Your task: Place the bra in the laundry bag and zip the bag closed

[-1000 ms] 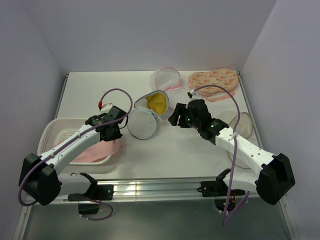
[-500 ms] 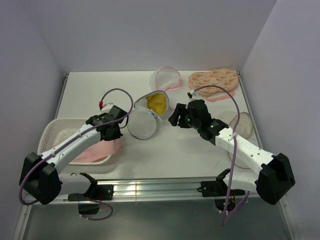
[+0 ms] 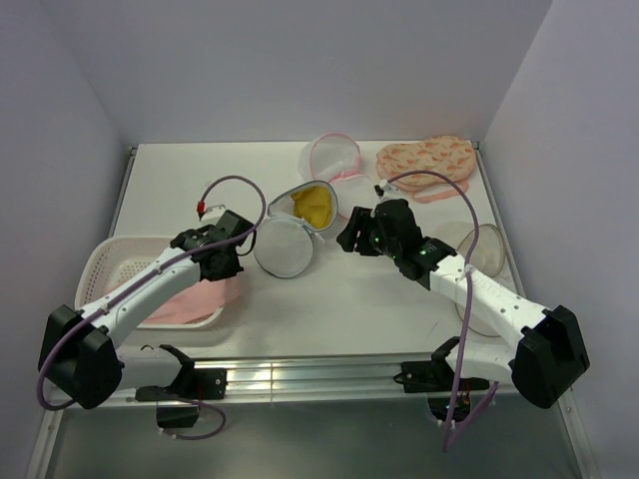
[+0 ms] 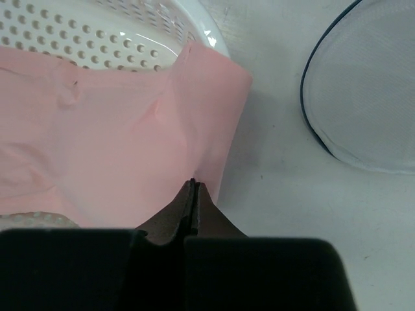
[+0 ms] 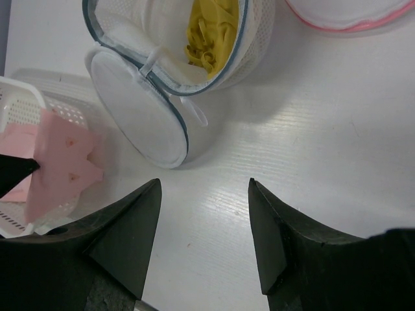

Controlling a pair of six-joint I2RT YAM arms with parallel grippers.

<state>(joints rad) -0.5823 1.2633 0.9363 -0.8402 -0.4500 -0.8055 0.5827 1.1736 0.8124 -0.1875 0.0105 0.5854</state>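
The laundry bag (image 3: pixel 283 246) lies open in the middle of the table, white mesh with a grey zip rim. Its far dome holds a yellow bra (image 3: pixel 316 205). In the right wrist view the bag (image 5: pixel 139 110) and the bra (image 5: pixel 211 29) lie just ahead of the fingers. My right gripper (image 3: pixel 347 238) is open and empty, just right of the bag, its gap (image 5: pixel 204 183) over bare table. My left gripper (image 3: pixel 232 267) is shut, left of the bag's near dome (image 4: pixel 369 97). Its tips (image 4: pixel 193 184) are at the edge of a pink cloth (image 4: pixel 97 129).
A white perforated basket (image 3: pixel 110 264) stands at the left with the pink cloth (image 3: pixel 205 294) draped over its rim. A pink-rimmed mesh bag (image 3: pixel 334 158) and peach patterned padded pieces (image 3: pixel 424 160) lie at the back. See-through domes (image 3: pixel 479 249) lie at the right edge.
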